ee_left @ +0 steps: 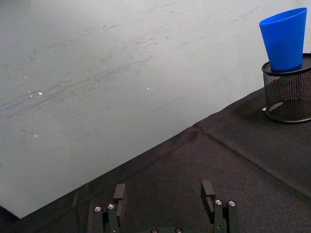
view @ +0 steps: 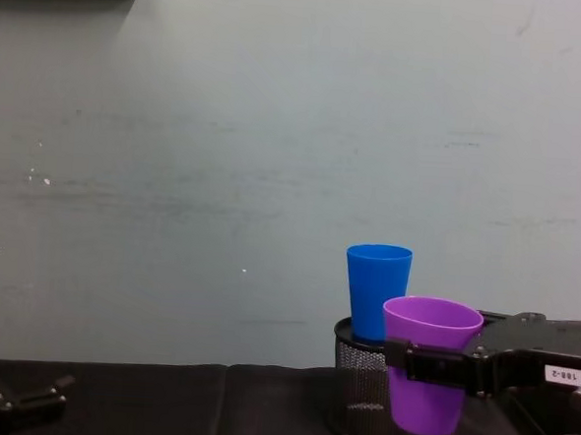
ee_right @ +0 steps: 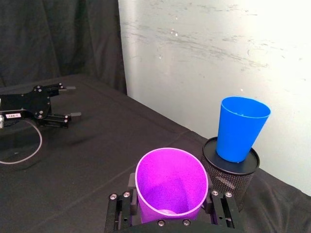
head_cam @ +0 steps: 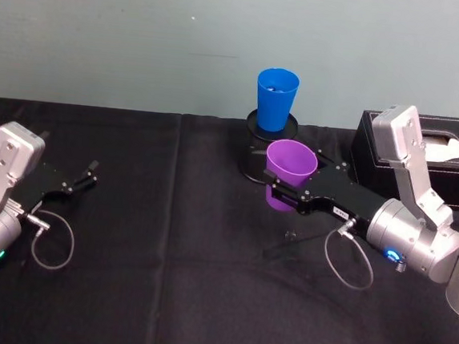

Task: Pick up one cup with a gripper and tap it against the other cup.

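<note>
The black-draped counter carries a black mesh pen holder, which likely raises the bright blue plastic tumbler standing on it to tapping height. The right gripper is clenched round the purple plastic tumbler, held upright just before the holder, apart from the blue one. The left gripper rests released, well apart.

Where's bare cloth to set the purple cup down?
Bare cloth lies between the left gripper and the holder, and along the near edge. Crowded far right: holder with blue cup, tissue box, right gripper holding the purple cup.
</note>
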Controlling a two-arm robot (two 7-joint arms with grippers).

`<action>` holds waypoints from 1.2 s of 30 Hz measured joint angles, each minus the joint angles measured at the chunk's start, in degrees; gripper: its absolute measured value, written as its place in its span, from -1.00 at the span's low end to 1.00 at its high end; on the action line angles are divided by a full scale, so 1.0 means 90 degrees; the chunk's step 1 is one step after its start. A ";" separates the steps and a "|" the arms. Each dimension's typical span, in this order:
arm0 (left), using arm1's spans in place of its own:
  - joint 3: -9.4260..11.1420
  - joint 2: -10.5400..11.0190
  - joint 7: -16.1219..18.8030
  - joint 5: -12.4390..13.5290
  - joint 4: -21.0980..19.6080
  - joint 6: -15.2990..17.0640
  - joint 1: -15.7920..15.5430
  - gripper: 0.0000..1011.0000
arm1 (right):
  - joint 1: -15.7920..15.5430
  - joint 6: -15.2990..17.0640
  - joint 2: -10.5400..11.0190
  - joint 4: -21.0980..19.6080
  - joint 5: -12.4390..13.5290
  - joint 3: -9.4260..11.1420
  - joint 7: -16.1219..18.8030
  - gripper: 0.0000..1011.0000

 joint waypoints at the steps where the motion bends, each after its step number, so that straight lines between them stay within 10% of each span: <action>1: 0.0000 0.0000 0.0000 0.0000 0.0000 0.0000 0.0000 0.98 | 0.0000 0.0000 0.0000 0.0000 0.0000 0.0000 0.0000 0.47; 36: 0.0000 0.0000 0.0000 0.0000 0.0000 0.0000 0.0000 0.98 | 0.0000 0.0000 0.0000 0.0000 0.0000 0.0000 0.0000 0.47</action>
